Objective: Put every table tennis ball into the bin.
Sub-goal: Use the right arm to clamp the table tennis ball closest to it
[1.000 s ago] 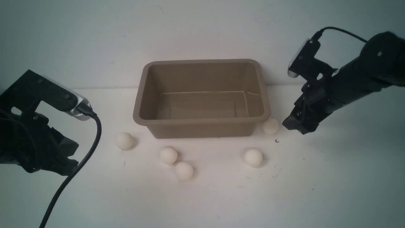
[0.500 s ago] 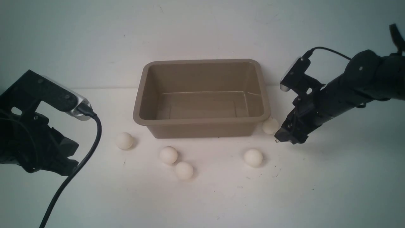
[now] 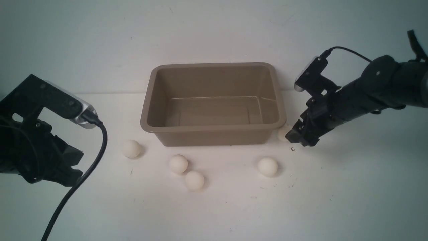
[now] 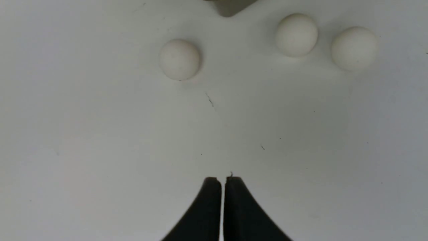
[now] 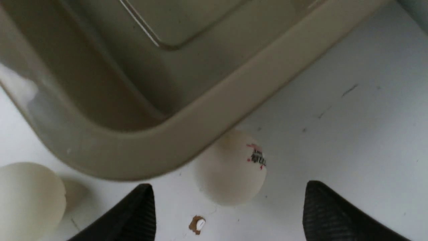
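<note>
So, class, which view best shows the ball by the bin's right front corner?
Right wrist view: the ball fills the middle, printed mark visible, partly under the bin rim. The front view shows a sliver beside the right gripper. The left wrist view misses it.

Front view: counter (image 3: 227, 207) bright at centre, fading to grey-teal in the corners. Picture soft, low contrast. The balls (image 3: 131, 148) throw faint short shadows to their right. Left wrist view: dimmer, even grey, fairly sharp. Right wrist view: close bin (image 5: 207, 127) rim blurred; printed ball (image 5: 230, 167) soft; pale glare patch on the bin wall.
</note>
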